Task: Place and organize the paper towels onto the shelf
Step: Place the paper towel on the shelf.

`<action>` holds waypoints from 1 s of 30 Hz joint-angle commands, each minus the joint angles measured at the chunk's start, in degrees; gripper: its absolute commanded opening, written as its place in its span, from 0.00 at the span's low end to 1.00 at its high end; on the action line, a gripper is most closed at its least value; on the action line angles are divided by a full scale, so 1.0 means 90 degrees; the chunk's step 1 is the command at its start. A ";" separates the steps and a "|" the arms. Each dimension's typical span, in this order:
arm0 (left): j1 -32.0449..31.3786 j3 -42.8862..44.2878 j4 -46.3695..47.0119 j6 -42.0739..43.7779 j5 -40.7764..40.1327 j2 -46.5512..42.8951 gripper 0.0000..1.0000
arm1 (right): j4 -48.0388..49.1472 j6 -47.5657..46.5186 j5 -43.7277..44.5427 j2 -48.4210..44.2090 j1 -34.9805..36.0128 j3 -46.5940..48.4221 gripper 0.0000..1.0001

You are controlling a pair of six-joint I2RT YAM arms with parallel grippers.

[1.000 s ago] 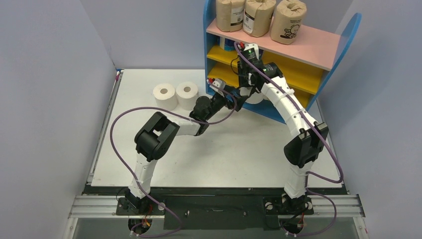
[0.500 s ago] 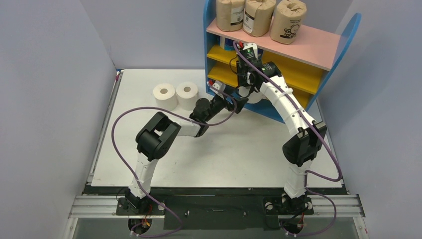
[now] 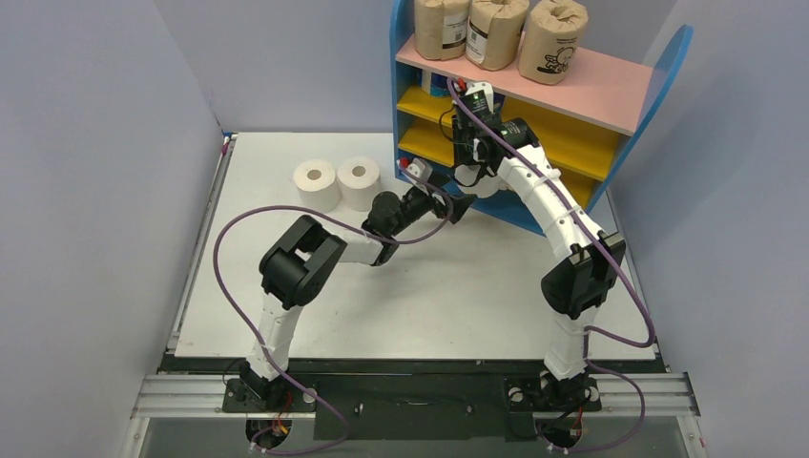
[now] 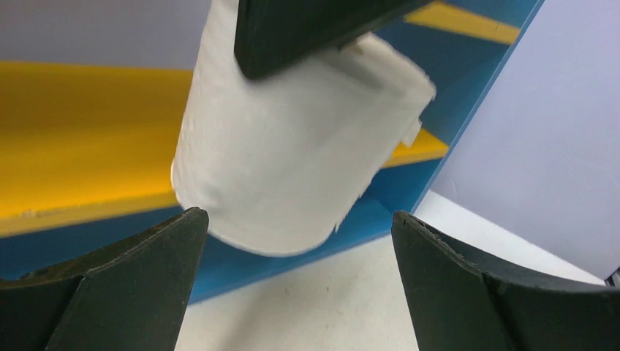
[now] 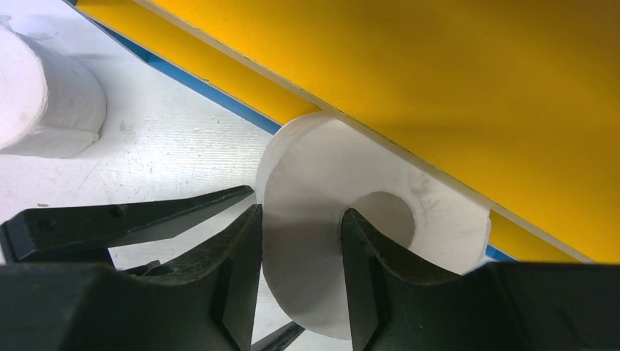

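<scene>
White table (image 3: 315, 286), lavender walls (image 3: 95, 143); right gripper (image 5: 300, 248) pinches white roll (image 5: 322, 183) (finger (image 5: 365, 256) in core); left gripper (image 4: 296, 219) wide.

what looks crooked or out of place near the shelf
One white roll hangs tilted in front of the lower yellow board of the shelf, not set on any board. The right claw pinches its wall, one finger inside the core. A loose paper corner sticks out at its edge.
</scene>
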 commanded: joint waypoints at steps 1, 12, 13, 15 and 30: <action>-0.0019 0.0683 0.0188 0.0124 -0.0067 -0.0110 0.96 | 0.0593 0.0134 0.0235 -0.0102 -0.0132 0.0414 0.25; -0.0097 0.1441 -0.0381 0.0153 -0.0103 0.0349 0.96 | 0.0595 0.0176 0.0185 -0.0056 -0.0129 0.0487 0.26; -0.0098 0.1484 -0.0426 0.0153 -0.0120 0.0386 0.96 | 0.0598 0.0181 0.0181 -0.0058 -0.0124 0.0497 0.27; -0.0107 0.1533 -0.0459 0.0145 -0.0148 0.0433 0.96 | 0.0584 0.0193 0.0170 -0.0063 -0.0130 0.0494 0.30; -0.0106 0.1783 -0.0620 0.0163 -0.0436 0.0576 0.96 | 0.0611 0.0329 0.0113 -0.0356 -0.0129 0.0451 0.59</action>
